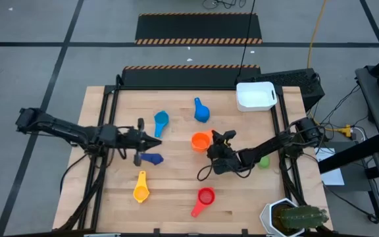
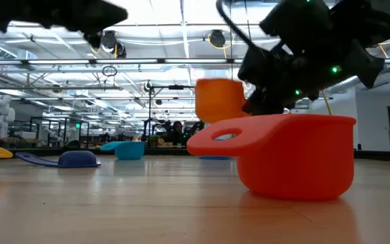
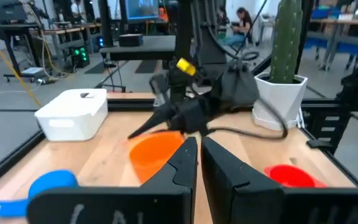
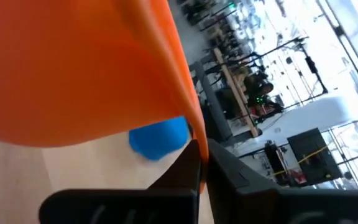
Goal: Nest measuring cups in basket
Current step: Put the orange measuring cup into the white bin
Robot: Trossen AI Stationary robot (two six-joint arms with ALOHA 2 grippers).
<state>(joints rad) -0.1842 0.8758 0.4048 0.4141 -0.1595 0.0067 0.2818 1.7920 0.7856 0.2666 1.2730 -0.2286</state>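
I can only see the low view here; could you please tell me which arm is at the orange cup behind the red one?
Observer: It is the right gripper, shut on the rim of the orange cup near the middle of the table.
Operator: Thank you. Where is the basket? I cannot find it.
Observer: The basket stands at the table's far edge on the right arm's side, beyond the orange cup.
Operator: And is the left arm carrying anything?
Observer: No. The left gripper is shut and empty, between the light blue cup and the navy cup.
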